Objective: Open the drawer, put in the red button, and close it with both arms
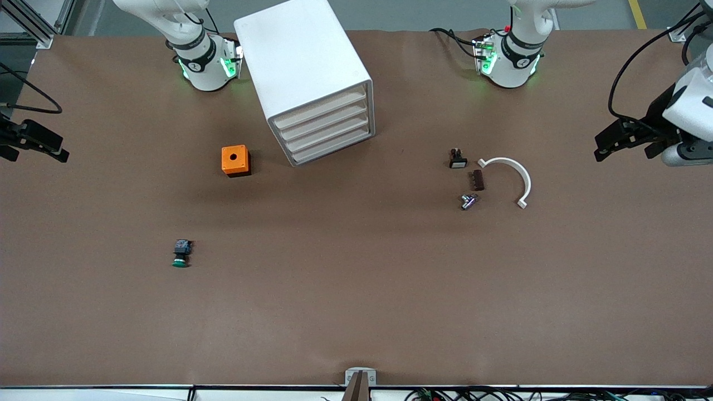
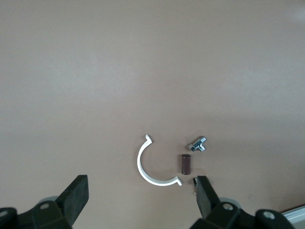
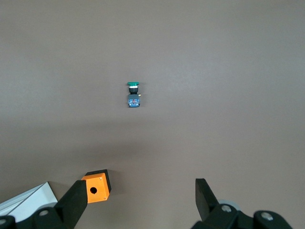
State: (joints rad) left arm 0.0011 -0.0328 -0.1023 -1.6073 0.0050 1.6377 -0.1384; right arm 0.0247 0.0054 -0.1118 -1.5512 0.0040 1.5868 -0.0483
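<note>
The white cabinet [image 1: 303, 67] with several drawers stands between the arm bases, all drawer fronts [image 1: 328, 131] shut; a corner of it shows in the right wrist view [image 3: 24, 200]. No red cap shows in any view. A small dark switch-like part with a pale end [image 1: 458, 159] lies toward the left arm's end. My left gripper [image 1: 624, 150] hangs open and empty at that end of the table [image 2: 140, 191]. My right gripper [image 1: 34, 154] hangs open and empty at the right arm's end [image 3: 140, 193].
A green-capped switch [image 1: 181, 253] [image 3: 133, 94] lies nearer the front camera than the orange box with a hole [image 1: 235, 160] [image 3: 96, 187]. A white C-shaped clip [image 1: 515, 172] [image 2: 147, 171], a brown block [image 1: 478, 180] [image 2: 185, 163] and a metal fitting [image 1: 468, 201] [image 2: 198, 144] lie beside the dark part.
</note>
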